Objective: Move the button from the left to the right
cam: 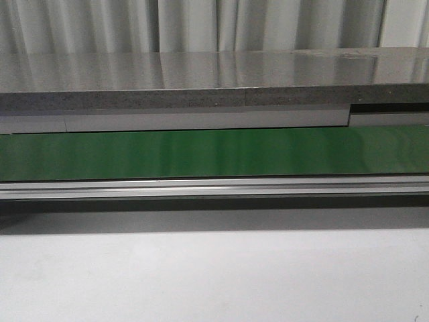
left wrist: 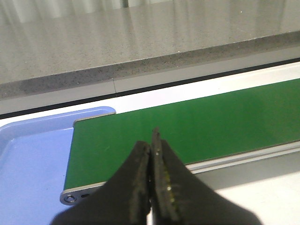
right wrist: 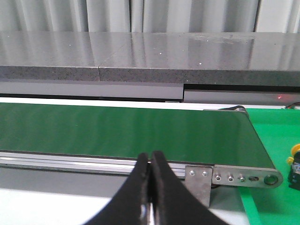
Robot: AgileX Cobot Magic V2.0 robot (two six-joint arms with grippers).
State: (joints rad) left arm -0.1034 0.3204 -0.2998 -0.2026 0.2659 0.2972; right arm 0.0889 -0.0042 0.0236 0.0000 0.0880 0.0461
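The button (right wrist: 295, 165) shows only in the right wrist view, cut off by the frame's edge: a yellow cap over a black body, resting on a green tray (right wrist: 276, 136) past the conveyor's end. My right gripper (right wrist: 150, 155) is shut with nothing in it, in front of the belt's rail and well apart from the button. My left gripper (left wrist: 150, 138) is also shut and holds nothing, held in front of the other end of the green belt (left wrist: 187, 126). Neither gripper appears in the front view.
A blue tray (left wrist: 28, 159) lies beyond the belt's left end. The green belt (cam: 214, 153) runs across the front view behind an aluminium rail (cam: 214, 188). A grey stone counter (cam: 201, 80) stands behind it, and a white tabletop (cam: 214, 275) lies in front.
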